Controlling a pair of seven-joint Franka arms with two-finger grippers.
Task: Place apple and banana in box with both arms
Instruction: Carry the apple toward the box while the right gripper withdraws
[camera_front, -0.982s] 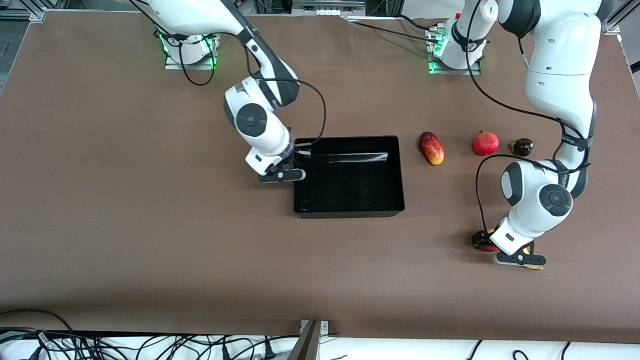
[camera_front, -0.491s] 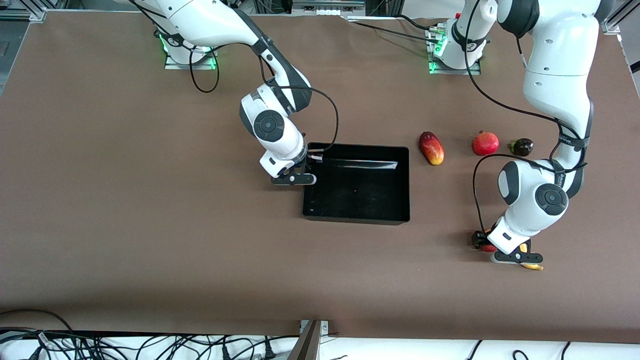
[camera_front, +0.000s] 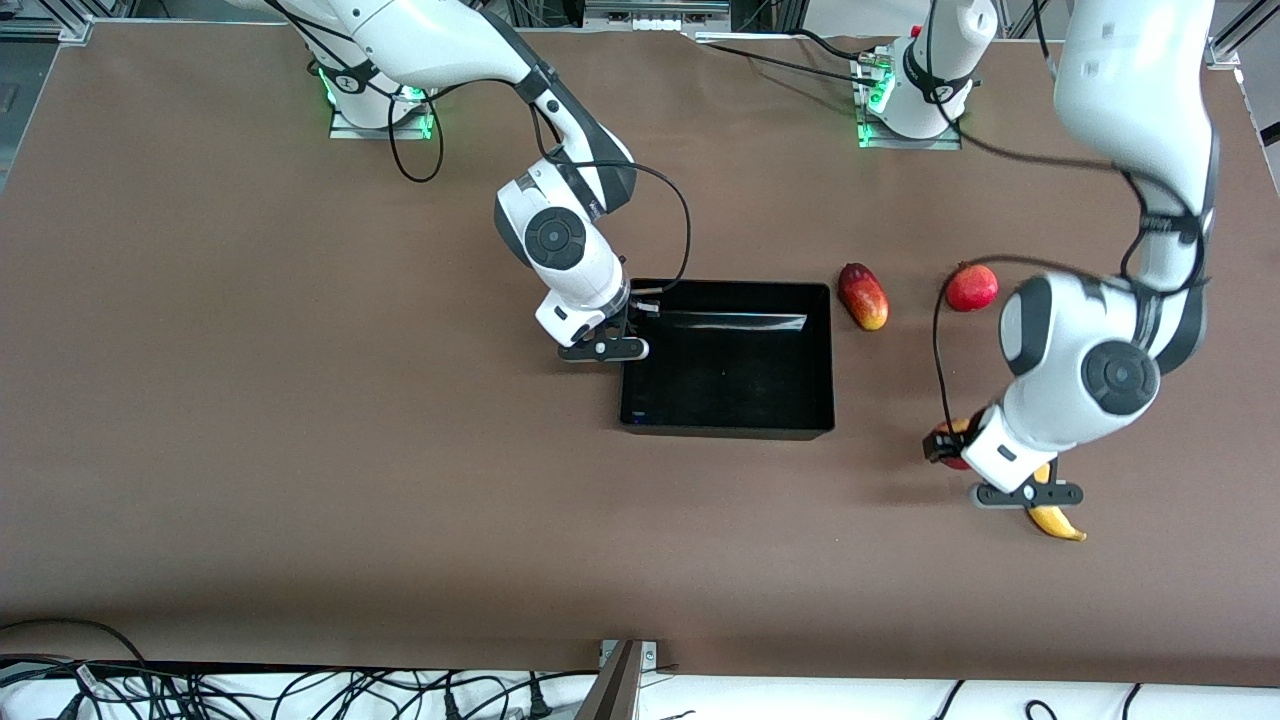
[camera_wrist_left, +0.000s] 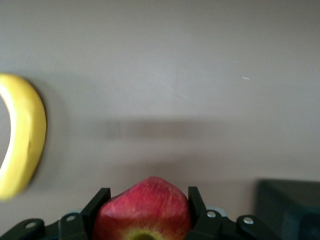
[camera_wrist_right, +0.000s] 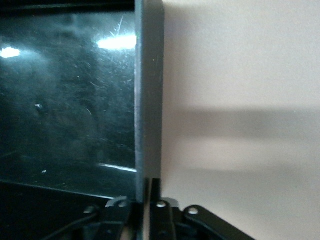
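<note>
My left gripper (camera_front: 947, 446) is shut on the red apple (camera_front: 952, 461) and holds it in the air over the table, beside the banana. In the left wrist view the apple (camera_wrist_left: 142, 210) sits between the two black fingers (camera_wrist_left: 98, 200). The yellow banana (camera_front: 1056, 521) lies on the table partly under my left wrist; it also shows in the left wrist view (camera_wrist_left: 24, 145). My right gripper (camera_front: 633, 312) is shut on the side wall of the black box (camera_front: 727, 432) at its right-arm end; the right wrist view shows the wall (camera_wrist_right: 149, 100) pinched in the gripper (camera_wrist_right: 149, 197).
A dark-red-and-yellow oval fruit (camera_front: 863, 296) and a red pomegranate (camera_front: 971, 287) lie on the table toward the left arm's end of the box. The box corner shows in the left wrist view (camera_wrist_left: 292, 205).
My right gripper has dragged the box toward the left arm's end of the table. My left gripper has risen off the table with the apple, uncovering more of the banana.
</note>
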